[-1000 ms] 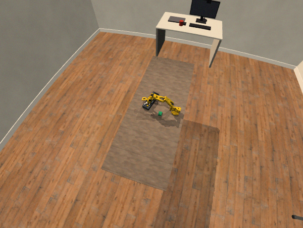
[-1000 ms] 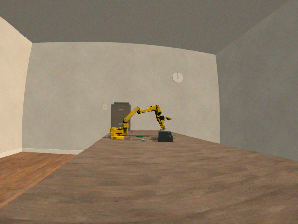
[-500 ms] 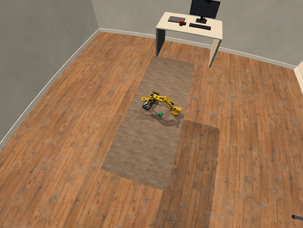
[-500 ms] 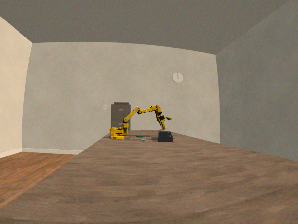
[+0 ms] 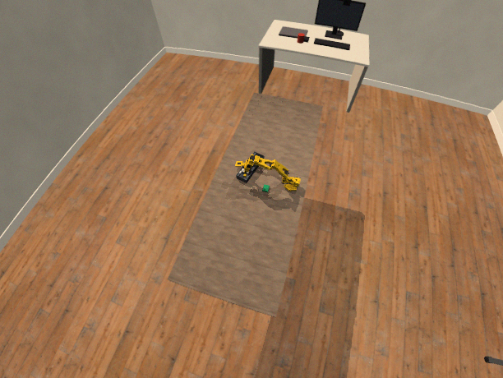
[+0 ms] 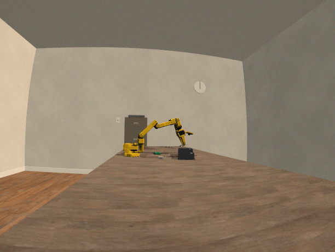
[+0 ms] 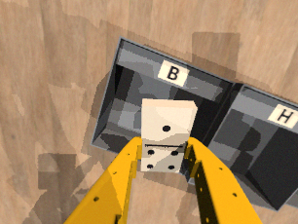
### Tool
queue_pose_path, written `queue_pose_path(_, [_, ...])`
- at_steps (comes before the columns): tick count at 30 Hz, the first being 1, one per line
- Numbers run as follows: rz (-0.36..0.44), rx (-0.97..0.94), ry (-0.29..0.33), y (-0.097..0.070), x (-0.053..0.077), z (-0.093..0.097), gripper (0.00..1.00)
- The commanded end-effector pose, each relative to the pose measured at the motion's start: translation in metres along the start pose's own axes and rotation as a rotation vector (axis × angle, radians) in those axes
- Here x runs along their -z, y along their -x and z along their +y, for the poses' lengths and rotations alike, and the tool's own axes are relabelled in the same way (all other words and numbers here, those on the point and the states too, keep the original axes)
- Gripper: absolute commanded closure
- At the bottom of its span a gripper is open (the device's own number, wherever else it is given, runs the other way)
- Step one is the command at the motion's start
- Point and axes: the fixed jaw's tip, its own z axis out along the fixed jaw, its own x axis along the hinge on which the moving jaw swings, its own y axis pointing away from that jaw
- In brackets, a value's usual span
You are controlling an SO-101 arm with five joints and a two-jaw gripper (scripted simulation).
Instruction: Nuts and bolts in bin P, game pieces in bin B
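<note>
End effector [image 7: 164, 156] gripping domino [image 7: 167, 134]

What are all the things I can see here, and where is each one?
Domino: one, cream with black dots, held in the gripper above bin B.
Bin B: one, dark grey, on the table below the domino.
Bin H: one, dark grey, touching bin B's side.
Green block: one, on the table near the arm's base.
Small pale piece: one, on the table; too small to name.
Desk: one, cream, by the wall, with a monitor, keyboard and red cup.
Clock: one, white, on the wall.
Arm: one, yellow.
Gripper: one, yellow, shut on the domino.
</note>
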Motion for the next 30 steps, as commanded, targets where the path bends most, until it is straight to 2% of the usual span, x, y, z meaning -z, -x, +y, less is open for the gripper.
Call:
queue_pose_path(1, [-0.050, 0.017, 0.005, 0.0072, 0.0117, 0.0031, 1.00])
queue_pose_path(2, [-0.050, 0.017, 0.005, 0.0072, 0.0117, 0.0031, 1.00])
queue_pose_path(3, [-0.091, 0.052, 0.012, 0.0128, 0.0144, 0.0091, 1.00])
queue_pose_path(30, [-0.087, 0.052, 0.012, 0.0124, 0.0132, 0.0090, 1.00])
